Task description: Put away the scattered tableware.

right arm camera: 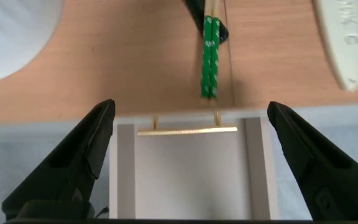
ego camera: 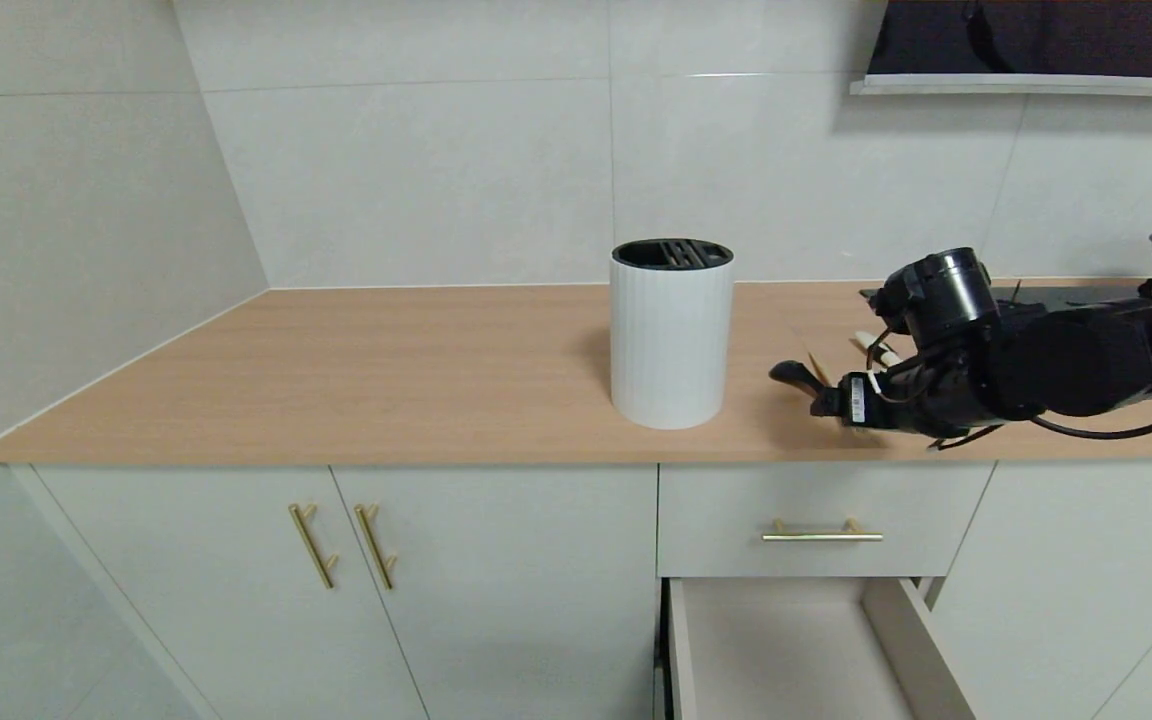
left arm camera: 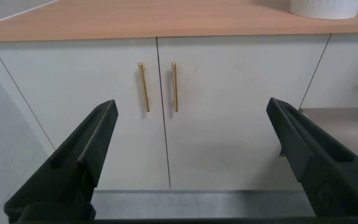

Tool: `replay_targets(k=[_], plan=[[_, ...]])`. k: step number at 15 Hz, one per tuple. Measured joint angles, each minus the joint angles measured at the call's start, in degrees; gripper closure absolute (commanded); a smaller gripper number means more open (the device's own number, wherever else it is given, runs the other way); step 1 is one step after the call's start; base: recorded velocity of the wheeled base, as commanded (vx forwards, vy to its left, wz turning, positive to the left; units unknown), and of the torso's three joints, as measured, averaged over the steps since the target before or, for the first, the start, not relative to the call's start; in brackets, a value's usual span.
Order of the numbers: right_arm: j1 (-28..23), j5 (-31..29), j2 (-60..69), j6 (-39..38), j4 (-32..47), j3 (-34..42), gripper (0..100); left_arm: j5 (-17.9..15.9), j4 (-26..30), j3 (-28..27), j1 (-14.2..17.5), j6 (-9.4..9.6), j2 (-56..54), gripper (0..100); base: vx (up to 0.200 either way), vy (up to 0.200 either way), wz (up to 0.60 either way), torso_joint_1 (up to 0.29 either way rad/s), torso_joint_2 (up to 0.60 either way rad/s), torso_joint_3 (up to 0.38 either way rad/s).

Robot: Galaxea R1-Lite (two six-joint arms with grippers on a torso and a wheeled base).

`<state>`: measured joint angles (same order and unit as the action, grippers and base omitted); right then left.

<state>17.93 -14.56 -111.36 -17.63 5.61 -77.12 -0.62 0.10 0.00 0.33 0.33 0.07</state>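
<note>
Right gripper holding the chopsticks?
No, the right gripper is open and empty; the chopsticks lie on the countertop ahead of it.

Chopsticks (right arm camera: 210, 59): green-banded pair, side by side, flat on the counter (ego camera: 386, 370) before me.
Holder (ego camera: 671, 340): white cylinder, upright nearby, slotted black top.

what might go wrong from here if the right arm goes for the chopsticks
The chopsticks lie close to the countertop edge above the open drawer, so a nudge from the right gripper might push them off. They are thin and lie flat, so the open fingers may catch only one.
</note>
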Motion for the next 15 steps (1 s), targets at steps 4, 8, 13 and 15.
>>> replay_targets(k=[4,8,13,15], plan=[[-1.7,-0.2,-4.1,0.1,-4.6,-0.6,0,0.0,0.0,0.0,0.0,0.02,0.0,0,0.000,0.000,0.00,0.000,0.00,0.000],[-2.6,-0.2,-6.1,0.1,-4.9,-1.1,0,0.0,0.0,0.0,0.0,0.00,0.0,0,0.000,0.000,0.00,0.000,0.00,0.000],[-2.8,-0.2,-6.8,0.1,-4.9,-1.1,100,0.0,0.0,0.0,0.0,0.00,0.0,0,0.000,0.000,0.00,0.000,0.00,0.000],[-2.7,-0.2,-6.8,0.1,-4.8,-1.1,100,0.0,0.0,0.0,0.0,0.00,0.0,0,0.000,0.000,0.00,0.000,0.00,0.000]])
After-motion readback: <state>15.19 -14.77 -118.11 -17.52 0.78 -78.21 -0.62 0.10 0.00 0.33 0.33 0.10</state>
